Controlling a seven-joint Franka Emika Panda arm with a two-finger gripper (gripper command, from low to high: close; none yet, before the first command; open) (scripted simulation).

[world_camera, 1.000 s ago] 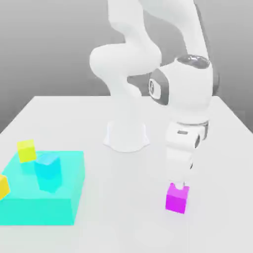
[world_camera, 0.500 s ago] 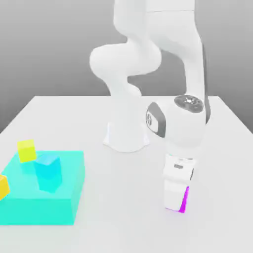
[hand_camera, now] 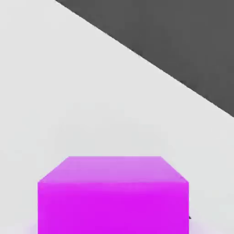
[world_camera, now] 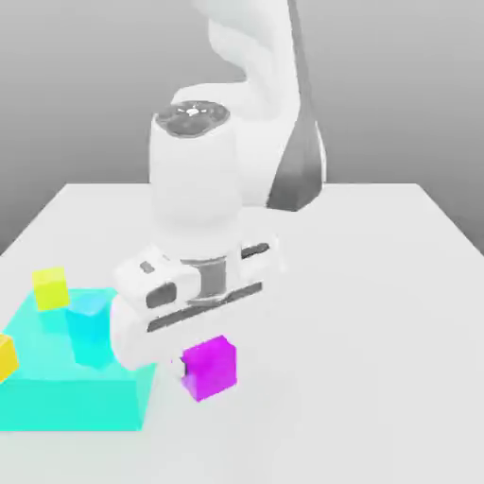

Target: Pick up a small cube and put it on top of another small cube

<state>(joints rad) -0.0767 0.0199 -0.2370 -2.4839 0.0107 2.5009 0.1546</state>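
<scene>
Exterior view, arm: the arm has swung across from the view's right side toward the centre-left. The hand, turned sideways, now hangs low over the table [world_camera: 378, 284].
Exterior view, cube: the magenta cube [world_camera: 210, 367] sits at about 5 o'clock from the hand, close against it, tilted and apparently off the table. Half a second ago it was under the hand at the view's lower right, so it has travelled with the arm.
Exterior view, gripper: gripper [world_camera: 180, 364]; the hand body covers the fingers, so I cannot tell by sight whether they pinch; the cube moving along suggests a hold.
Exterior view, target area: a cyan block [world_camera: 80, 378] lies at 9 o'clock from the cube, with a cyan cube [world_camera: 92, 329] and a yellow cube [world_camera: 50, 287] on it and another yellow piece [world_camera: 6, 357] at its edge.
Hand view, cube: the magenta cube [hand_camera: 113, 194] shows close up, with table [hand_camera: 68, 91] behind it.
Meaning: pick-up looks done; carry is under way, placing remains.
</scene>
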